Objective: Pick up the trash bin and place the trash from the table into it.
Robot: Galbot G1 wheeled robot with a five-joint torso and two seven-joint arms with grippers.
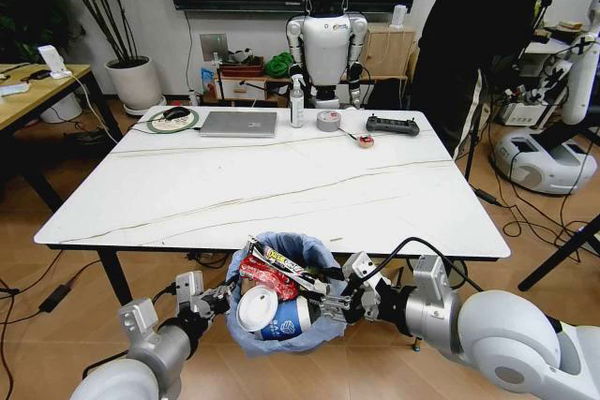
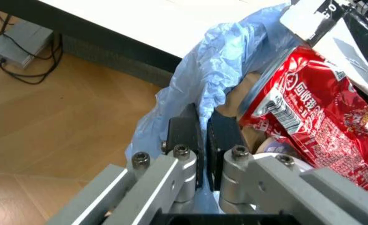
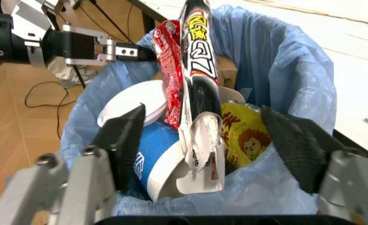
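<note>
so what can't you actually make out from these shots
- The dark shell of the trash bin: hidden in every view by its blue bag liner.
- What lies at the bin's bottom: covered by the paper cup, crushed red drink can and yellow wrapper.
- Left gripper: shut on the bag's rim; whether it also pinches the bin wall is hidden by the bag.
- Label of the spray bottle on the table: too small to read.

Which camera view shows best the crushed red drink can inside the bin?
The left wrist view: the crushed red can is close, its print clear. The right wrist view shows it edge-on beside a black wrapper; the head view shows a small part.
</note>
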